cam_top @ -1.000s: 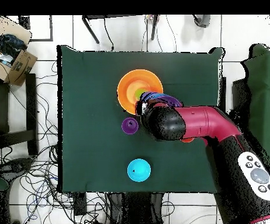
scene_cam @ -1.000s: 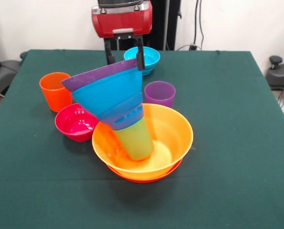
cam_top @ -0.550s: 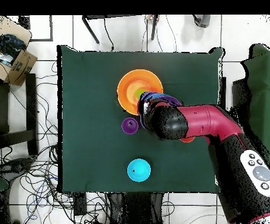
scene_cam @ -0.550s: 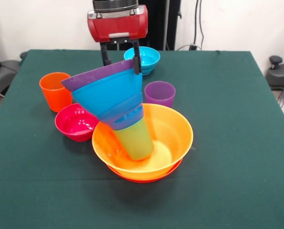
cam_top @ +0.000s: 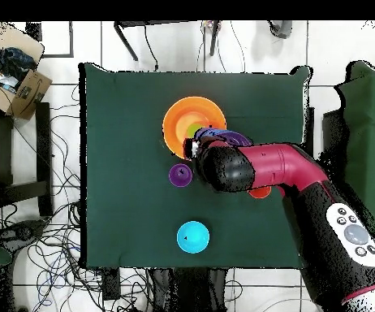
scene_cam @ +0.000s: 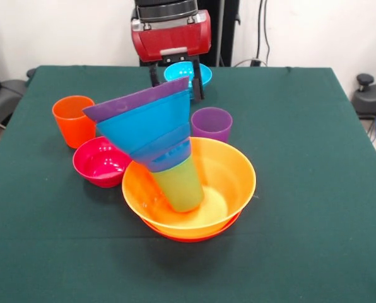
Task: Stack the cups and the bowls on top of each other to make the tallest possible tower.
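Observation:
The tower leans toward the picture's left. Its base is the broad yellow-orange bowl (scene_cam: pixel 229 180) (cam_top: pixel 180 120), which sits in an orange-red bowl (scene_cam: pixel 189 237). A lime green cup (scene_cam: pixel 178 186) tilts inside it. The cup carries a dark blue bowl (scene_cam: pixel 169 156), a sky-blue bowl (scene_cam: pixel 144 126) and a purple bowl (scene_cam: pixel 134 101), all tilted. My gripper (scene_cam: pixel 176 83) hangs open just behind the purple bowl's raised rim, and the rim's tip is close to the finger on the picture's right. In the overhead view the arm (cam_top: pixel 247 166) hides the gripper.
An orange cup (scene_cam: pixel 73 120) and a magenta bowl (scene_cam: pixel 101 161) stand left of the tower. A purple cup (scene_cam: pixel 211 124) (cam_top: pixel 181 175) is behind its right side. A cyan bowl (scene_cam: pixel 204 74) (cam_top: pixel 192 236) sits farther back, partly behind the gripper.
The gripper has shifted toward the picture's right in the front view, staying open. The leaning stack and the loose cups and bowls have not moved.

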